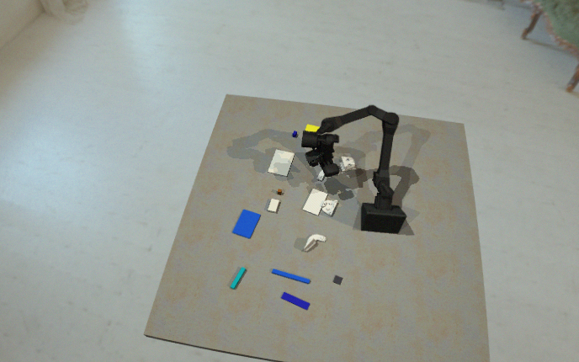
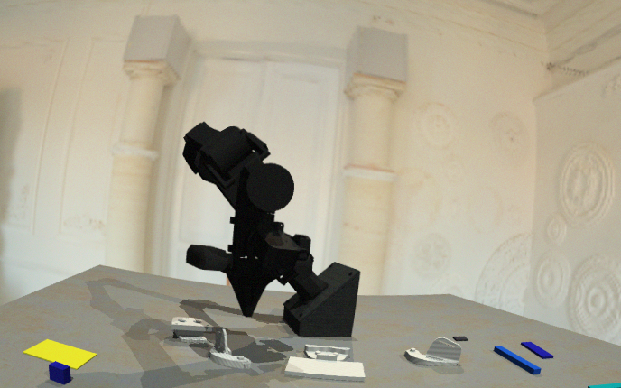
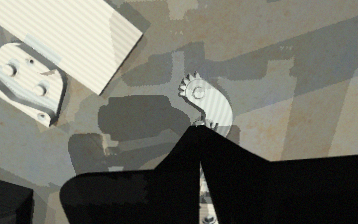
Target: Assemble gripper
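My gripper (image 2: 247, 314) (image 3: 196, 132) is shut with nothing between its fingers. Its tips point down, above and close to one white jaw (image 1: 321, 175) (image 2: 231, 359) (image 3: 218, 106), whose toothed end and pin hole show in the wrist view; the tips hide its other end there. The housing plate (image 1: 347, 162) (image 2: 190, 324) lies just beside that jaw, mostly hidden in the wrist view. The gripper base (image 1: 329, 206) (image 2: 327, 351) (image 3: 25, 80) lies with two bare pins up. The other jaw (image 1: 317, 237) (image 2: 430, 359) lies apart, beyond the base.
A white slab (image 1: 314, 202) (image 2: 325, 368) (image 3: 75, 42) adjoins the base. Another pale slab (image 1: 281, 162), a yellow plate (image 1: 311, 127) (image 2: 59, 353), a dark blue cube (image 1: 294, 134) (image 2: 59, 373), a small orange cube (image 1: 279, 191) and a blue plate (image 1: 247, 223) lie around. Several bars lie farther off.
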`<act>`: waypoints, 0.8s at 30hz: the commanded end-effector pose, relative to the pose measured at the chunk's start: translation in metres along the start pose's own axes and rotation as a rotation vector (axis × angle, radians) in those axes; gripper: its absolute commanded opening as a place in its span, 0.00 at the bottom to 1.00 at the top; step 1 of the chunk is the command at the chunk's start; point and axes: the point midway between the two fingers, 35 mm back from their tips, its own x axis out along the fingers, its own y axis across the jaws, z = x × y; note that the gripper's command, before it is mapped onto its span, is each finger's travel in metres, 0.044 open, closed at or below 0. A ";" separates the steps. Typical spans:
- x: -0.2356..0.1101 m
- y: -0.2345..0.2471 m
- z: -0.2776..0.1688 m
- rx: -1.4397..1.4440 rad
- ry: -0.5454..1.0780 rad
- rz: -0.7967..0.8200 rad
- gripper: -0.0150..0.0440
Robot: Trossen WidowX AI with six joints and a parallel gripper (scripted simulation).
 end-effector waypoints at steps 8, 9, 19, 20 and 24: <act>0.000 0.000 0.000 0.000 0.000 0.000 0.43; 0.000 0.000 0.000 0.000 0.000 0.000 0.48; 0.000 0.000 0.000 0.000 0.000 0.000 0.92; 0.000 0.000 0.000 0.000 0.000 0.000 0.97; 0.000 0.000 0.000 0.000 0.000 0.000 1.00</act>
